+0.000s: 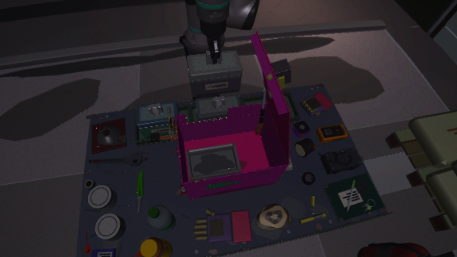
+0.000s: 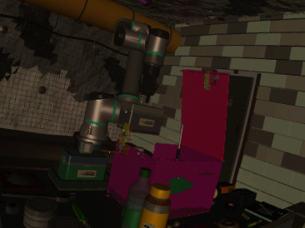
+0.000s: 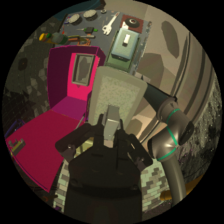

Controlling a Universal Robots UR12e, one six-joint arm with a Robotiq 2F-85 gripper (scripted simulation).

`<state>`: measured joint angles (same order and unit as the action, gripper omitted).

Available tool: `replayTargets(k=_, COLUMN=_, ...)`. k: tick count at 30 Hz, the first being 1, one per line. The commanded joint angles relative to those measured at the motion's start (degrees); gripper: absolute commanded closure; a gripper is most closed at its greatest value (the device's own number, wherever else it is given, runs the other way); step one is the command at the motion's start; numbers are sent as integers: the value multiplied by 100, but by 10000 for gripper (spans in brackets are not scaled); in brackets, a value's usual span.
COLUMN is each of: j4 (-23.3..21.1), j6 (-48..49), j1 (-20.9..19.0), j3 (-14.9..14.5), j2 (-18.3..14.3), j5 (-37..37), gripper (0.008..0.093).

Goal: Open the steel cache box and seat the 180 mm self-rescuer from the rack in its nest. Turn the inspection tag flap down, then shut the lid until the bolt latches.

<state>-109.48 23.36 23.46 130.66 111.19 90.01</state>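
Observation:
The rack [image 1: 216,106] behind the magenta cache box [image 1: 234,156] is partly hidden by the box's rear wall, and two other self-rescuers [image 1: 155,114] still sit on it. I hold a grey self-rescuer [image 1: 214,73] by its top handle [image 3: 111,121] in my closed gripper [image 1: 214,55], hanging in the air above and behind the box. The box's lid [image 1: 271,97] stands upright on the right side, propped by a thin strut. The grey-rimmed nest [image 1: 213,160] lies open on the box floor. A green tag flap [image 1: 222,185] shows on the front wall.
The raised lid's edge [image 2: 205,112] stands close to the right of the carried unit. Around the box the dark mat holds bottles [image 2: 155,206], round tins [image 1: 101,197], a wrench [image 1: 119,160], a screwdriver [image 1: 139,190] and small devices [image 1: 332,133]. My arm's base [image 2: 93,125] stands behind the rack.

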Motion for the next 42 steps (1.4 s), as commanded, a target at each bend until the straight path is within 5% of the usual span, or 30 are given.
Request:
replayTargets(k=1, j4=-14, j6=62, j1=58, j3=-30, j2=3, j5=-2, gripper=934)
replayTargets(k=11, j4=-28, j6=496, j1=489, j3=-51, j2=-31, j5=-3, gripper=934)
replayTargets(k=26, j4=-56, j6=506, j1=500, j3=-91, j2=-97, j5=-2, gripper=934)
replayTargets(k=42, j4=-294, j6=170, j1=166, j3=-585, j2=-829, j5=-2, gripper=934)
